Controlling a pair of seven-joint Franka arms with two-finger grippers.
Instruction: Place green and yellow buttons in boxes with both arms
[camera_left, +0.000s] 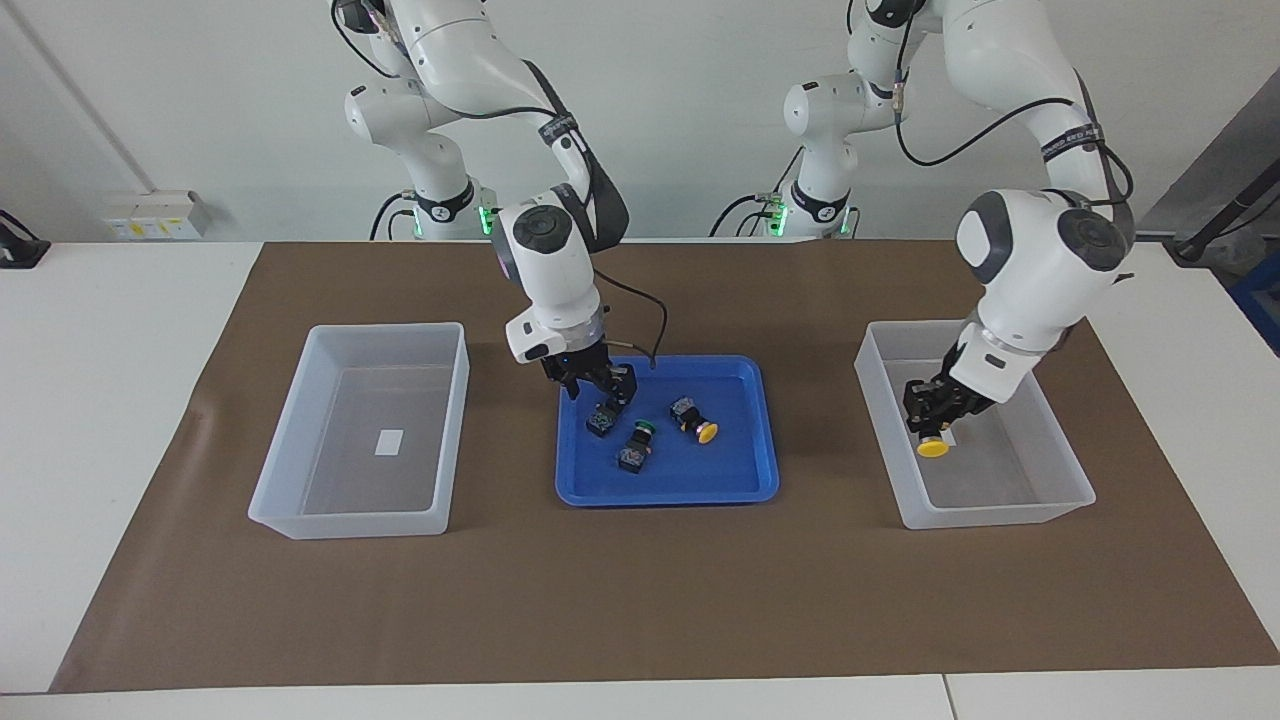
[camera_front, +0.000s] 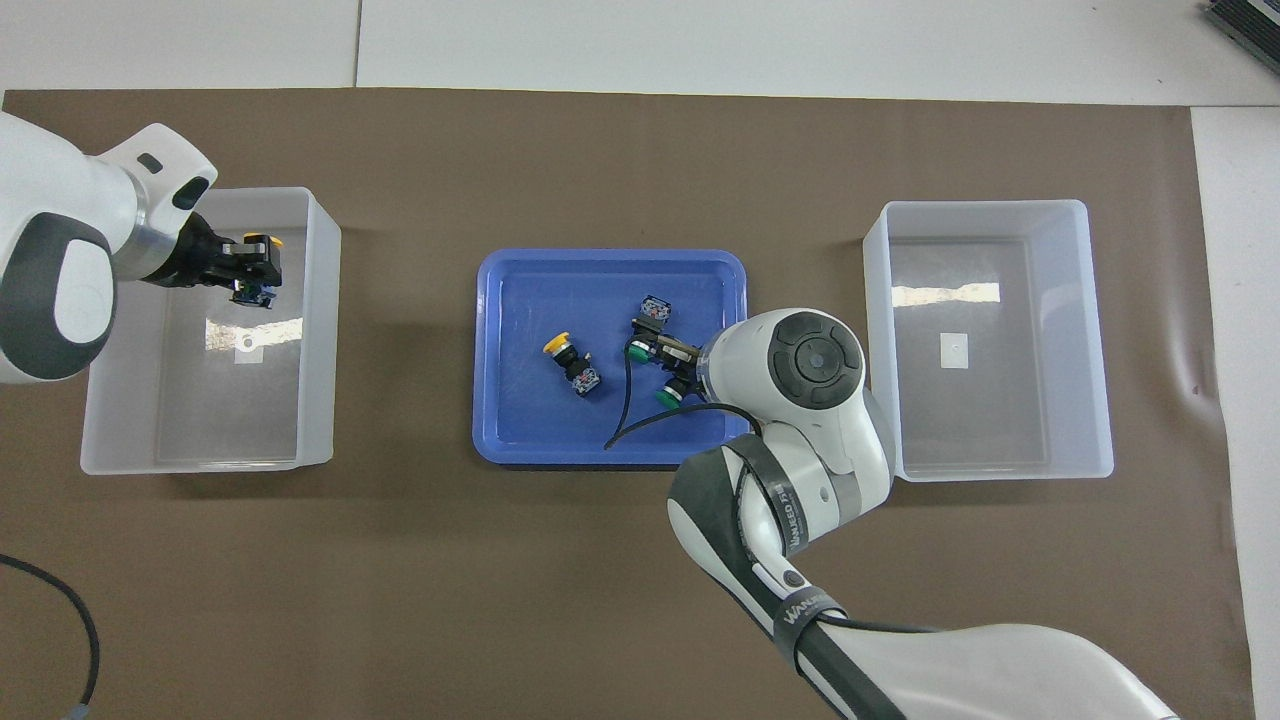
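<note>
The left end effector (camera_left: 930, 425) hangs inside the box (camera_left: 1075, 478) at the left arm's end of the counter (camera_left: 100, 400). It is pinching a yellow button (camera_left: 933, 448), cap sideways.

The right end effector (camera_left: 598, 392) is low in the blue tray (camera_left: 740, 485) in the middle. Its fingers are spread around a green button (camera_left: 601, 420). Just beside it lies a second green button (camera_left: 636, 447), with a second yellow button (camera_left: 693, 418) farther off.

The other box (camera_left: 300, 500) sits at the right arm's end, with only a white sticker (camera_left: 387, 441) inside. A brown mat (camera_left: 640, 600) lies under everything.
</note>
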